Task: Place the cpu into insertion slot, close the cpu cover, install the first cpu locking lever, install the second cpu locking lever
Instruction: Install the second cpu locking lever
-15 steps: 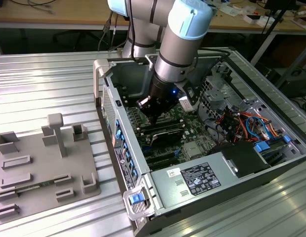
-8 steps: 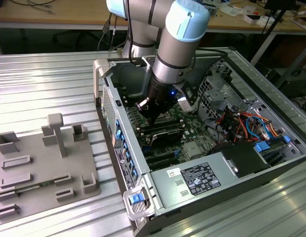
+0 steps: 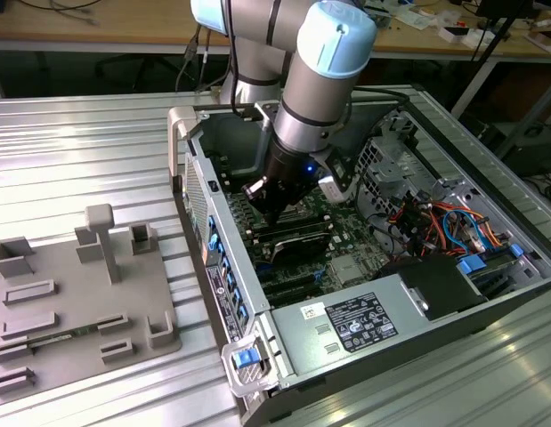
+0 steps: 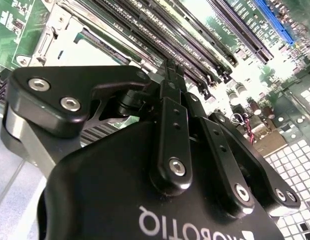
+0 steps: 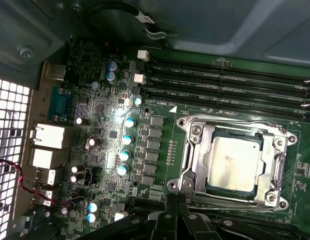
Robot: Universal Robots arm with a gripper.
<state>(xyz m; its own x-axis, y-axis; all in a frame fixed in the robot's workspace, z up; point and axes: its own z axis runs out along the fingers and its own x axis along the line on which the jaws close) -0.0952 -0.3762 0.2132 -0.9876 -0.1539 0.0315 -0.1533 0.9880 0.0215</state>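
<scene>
In the exterior view, a grey moulded fixture tray [image 3: 79, 302] with raised posts and shallow recesses lies at the exterior view's left on a ribbed metal table [image 3: 88, 142]; its near corner is cut off by the frame edge. To its right stands an open computer case [image 3: 364, 267] of grey sheet metal. The arm [image 3: 302, 98], with silver tube sections and pale blue joint caps, reaches down into the case, and the black gripper [image 3: 268, 212] sits low over the green motherboard [image 3: 346, 231], hiding the socket area beneath it. A white label on the silver power supply [image 3: 360, 325] carries print too small to make out. Red, orange and blue cables [image 3: 444, 222] bundle at the exterior view's right.

In the first wrist view, the motherboard [image 5: 109, 145] shows round-topped capacitors and a perforated metal wall at one edge. The cpu [image 5: 234, 162], a flat square with a dull silvery face, is seated in the insertion slot [image 5: 215, 187]. The cpu cover [image 5: 195, 155], a bright stamped-metal frame, lies flat around the chip. Whether the locking levers are latched cannot be told. Long black memory slots [image 5: 230, 82] run just beside the socket. The gripper [image 5: 176, 200] is cut off at the frame edge.

In the second wrist view, the gripper [image 4: 171, 70] shows matte black linkages with silver screws; the fingertips meet, jaws together on nothing visible. The lettering on its body is partly cut off.
</scene>
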